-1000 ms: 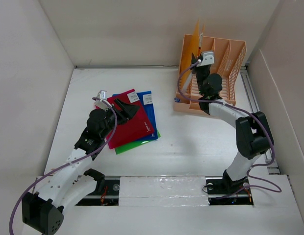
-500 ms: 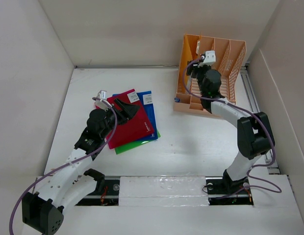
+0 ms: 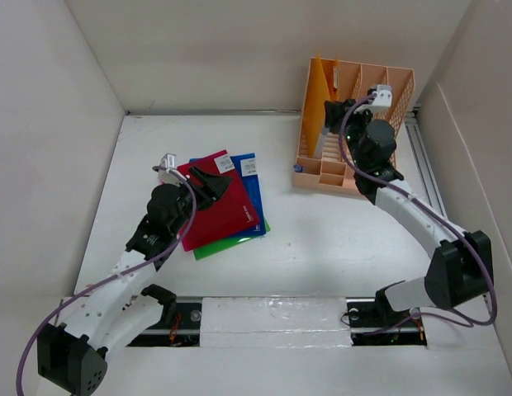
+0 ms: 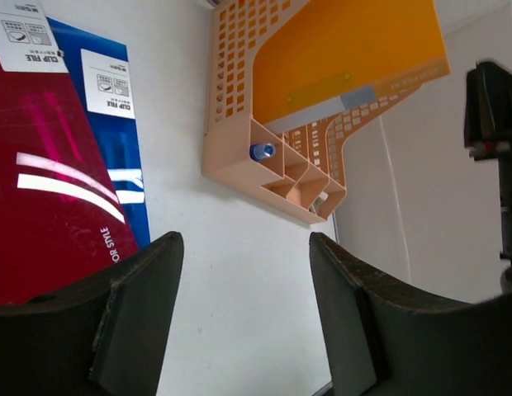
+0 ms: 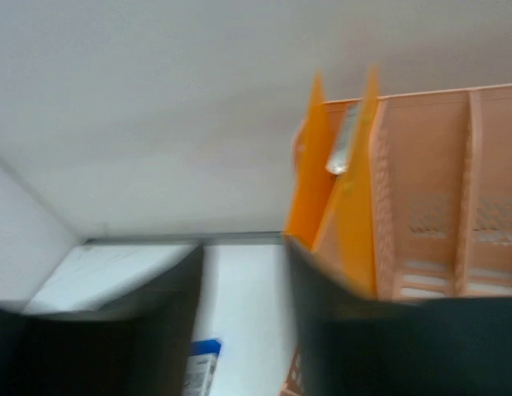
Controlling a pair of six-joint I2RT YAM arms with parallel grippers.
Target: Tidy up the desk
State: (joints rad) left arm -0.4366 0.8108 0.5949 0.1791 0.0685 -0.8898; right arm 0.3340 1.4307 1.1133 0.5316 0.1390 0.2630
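The white desk (image 3: 322, 239) carries a stack of clip folders: red (image 3: 219, 210) on top, blue (image 3: 252, 186) and green (image 3: 231, 245) under it. My left gripper (image 3: 213, 183) hovers open over the red folder's far edge; its wrist view (image 4: 248, 313) shows bare desk between the jaws, with the red folder (image 4: 41, 190) and blue folder (image 4: 116, 140) to the left. An orange folder (image 3: 320, 91) stands in the left slot of the peach file rack (image 3: 380, 124). My right gripper (image 3: 332, 115) is open and empty above the rack, just right of the orange folder (image 5: 338, 190).
The rack's front compartments hold a small blue item (image 4: 262, 152). White walls enclose the desk on three sides. A taped metal rail (image 3: 264, 318) runs along the near edge. A blue folder corner (image 5: 202, 363) shows below the right gripper.
My right gripper closed a little near the orange folder, which now stands in the rack's left slot, and drew back to the right. The left arm has not moved.
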